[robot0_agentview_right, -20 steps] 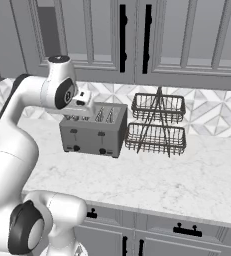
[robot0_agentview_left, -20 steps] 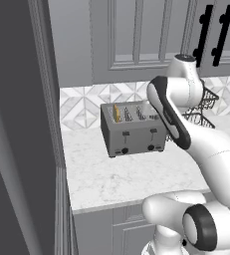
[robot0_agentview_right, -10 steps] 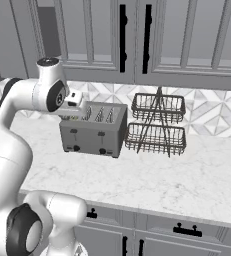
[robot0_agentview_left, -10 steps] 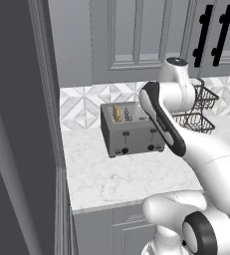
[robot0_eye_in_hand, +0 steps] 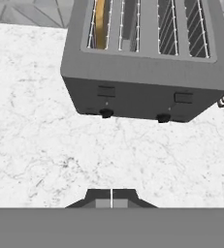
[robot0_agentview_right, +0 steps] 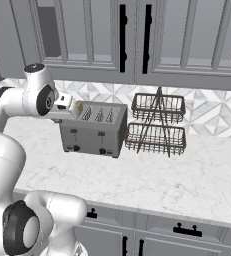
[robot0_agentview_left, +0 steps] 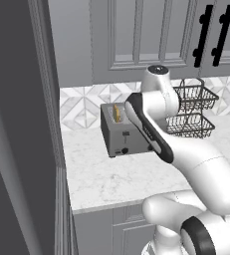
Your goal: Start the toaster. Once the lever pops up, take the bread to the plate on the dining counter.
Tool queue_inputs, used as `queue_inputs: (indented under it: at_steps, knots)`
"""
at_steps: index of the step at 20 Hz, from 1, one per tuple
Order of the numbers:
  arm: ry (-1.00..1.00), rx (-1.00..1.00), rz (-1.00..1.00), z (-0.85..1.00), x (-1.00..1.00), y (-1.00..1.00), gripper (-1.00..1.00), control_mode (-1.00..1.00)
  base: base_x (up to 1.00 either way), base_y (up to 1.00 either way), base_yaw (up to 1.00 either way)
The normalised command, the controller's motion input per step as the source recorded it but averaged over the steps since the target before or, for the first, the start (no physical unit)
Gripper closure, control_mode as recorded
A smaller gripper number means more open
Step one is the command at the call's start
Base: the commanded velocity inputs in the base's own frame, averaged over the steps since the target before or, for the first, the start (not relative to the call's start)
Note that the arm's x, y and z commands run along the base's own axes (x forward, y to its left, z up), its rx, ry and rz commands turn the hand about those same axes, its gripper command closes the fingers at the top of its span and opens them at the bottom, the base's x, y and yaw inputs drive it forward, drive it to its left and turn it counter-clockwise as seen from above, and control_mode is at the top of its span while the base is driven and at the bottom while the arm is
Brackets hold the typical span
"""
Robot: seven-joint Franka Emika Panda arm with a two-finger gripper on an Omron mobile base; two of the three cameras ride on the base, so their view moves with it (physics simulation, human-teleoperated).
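Note:
The grey four-slot toaster [robot0_eye_in_hand: 147, 72] stands on the marble worktop [robot0_eye_in_hand: 45, 145], also seen at toaster [robot0_agentview_left: 120, 135] and toaster [robot0_agentview_right: 94, 129]. The bread [robot0_eye_in_hand: 100, 22] stands in its end slot, a golden-tan edge poking up at bread [robot0_agentview_left: 116, 113]. Both black levers, lever [robot0_eye_in_hand: 106, 91] and lever [robot0_eye_in_hand: 183, 97], sit high on the front face above the knobs. My gripper [robot0_eye_in_hand: 111, 197] is shut with nothing in it. It hangs over the worktop in front of the toaster and touches nothing. The plate and the dining counter are out of view.
A two-tier black wire rack [robot0_agentview_right: 157, 124] stands right beside the toaster, also at rack [robot0_agentview_left: 192, 110]. Grey wall cabinets [robot0_agentview_right: 137, 40] hang above. A tall dark panel [robot0_agentview_left: 17, 129] bounds the worktop on the left. The worktop's front edge [robot0_agentview_left: 116, 201] is close.
The jaws have closed from partly open to fully shut. The arm has swung leftward across the toaster, and the hand has drawn back a little from the toaster's top.

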Motion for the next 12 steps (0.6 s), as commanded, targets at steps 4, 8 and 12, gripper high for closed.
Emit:
queue_inputs:
  at_steps: [4, 8, 12]
  knots:
    - [0.00, -0.03, 0.00, -0.35, 0.26, 0.12, 1.00, -1.00, 0.00, 0.00, 0.00]
    - [-0.01, -0.01, 0.00, -0.38, 0.25, 0.02, 1.00, -1.00, 0.00, 0.00, 0.00]
    - [-0.01, 0.00, 0.00, -0.29, 0.18, 0.00, 1.00, -1.00, 0.00, 0.00, 0.00]
